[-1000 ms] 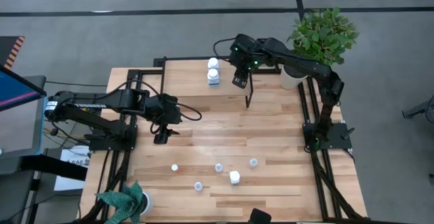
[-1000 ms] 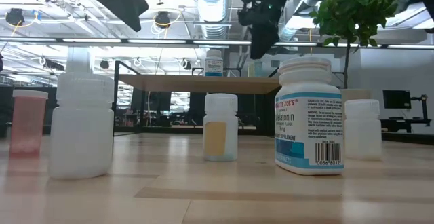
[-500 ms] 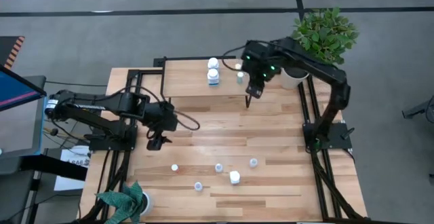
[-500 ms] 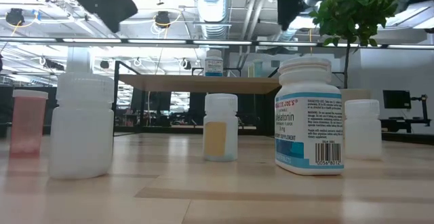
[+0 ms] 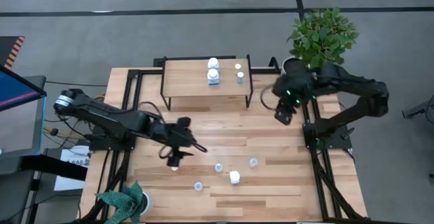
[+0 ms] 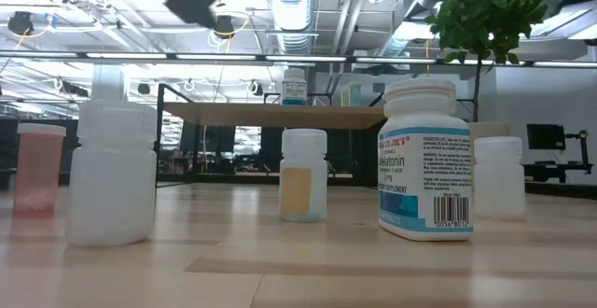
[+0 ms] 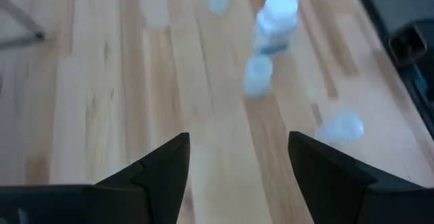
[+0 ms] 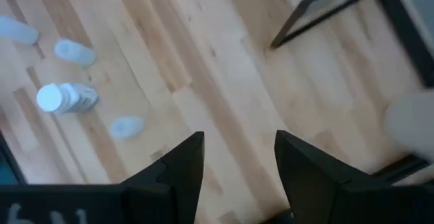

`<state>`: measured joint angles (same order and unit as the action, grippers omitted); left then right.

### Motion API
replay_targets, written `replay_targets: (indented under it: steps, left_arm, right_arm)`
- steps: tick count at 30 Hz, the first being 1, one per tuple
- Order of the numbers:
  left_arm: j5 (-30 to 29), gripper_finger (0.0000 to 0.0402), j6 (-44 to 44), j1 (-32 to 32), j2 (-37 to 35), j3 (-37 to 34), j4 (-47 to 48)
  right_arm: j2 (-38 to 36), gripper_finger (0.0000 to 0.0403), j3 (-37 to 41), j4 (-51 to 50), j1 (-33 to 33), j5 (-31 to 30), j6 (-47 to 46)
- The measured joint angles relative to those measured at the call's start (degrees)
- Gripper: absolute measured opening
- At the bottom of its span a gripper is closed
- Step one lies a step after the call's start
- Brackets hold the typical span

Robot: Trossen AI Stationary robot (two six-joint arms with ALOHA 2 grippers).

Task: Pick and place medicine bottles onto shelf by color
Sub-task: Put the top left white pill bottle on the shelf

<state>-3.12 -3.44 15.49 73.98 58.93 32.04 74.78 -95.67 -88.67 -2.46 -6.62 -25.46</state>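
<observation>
Bottle (image 6: 423, 159): white, blue label, seemingly melatonin.

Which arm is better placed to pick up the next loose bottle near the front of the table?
Left. Its open hand hovers right over the loose bottles; the right hand sits empty beside the shelf, far from them.

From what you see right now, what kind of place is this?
Probably a robotics lab in an open industrial hall: exposed ceiling ducts, a grey concrete floor, and two arms at a wooden table with a small shelf and medicine bottles.
</observation>
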Motion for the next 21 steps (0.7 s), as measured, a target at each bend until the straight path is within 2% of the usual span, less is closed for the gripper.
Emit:
replay_targets:
  steps: [5, 11, 21]
  left_arm:
    - [0.82, 0.0236, 4.43, 0.0, 9.45, 0.73, -8.55]
    - [5.84, 0.025, 8.83, 0.41, 19.68, 5.09, -12.46]
    - [4.36, 0.0305, 10.75, 0.63, 30.01, 10.06, -12.66]
  right_arm:
    - [-5.63, 0.0201, 8.37, 2.14, 7.09, -2.94, -8.61]
    - [-7.95, 0.0198, 15.72, 4.79, 13.77, -3.97, -16.08]
    - [-5.99, 0.0196, 19.42, 8.37, 20.42, -3.97, -17.65]
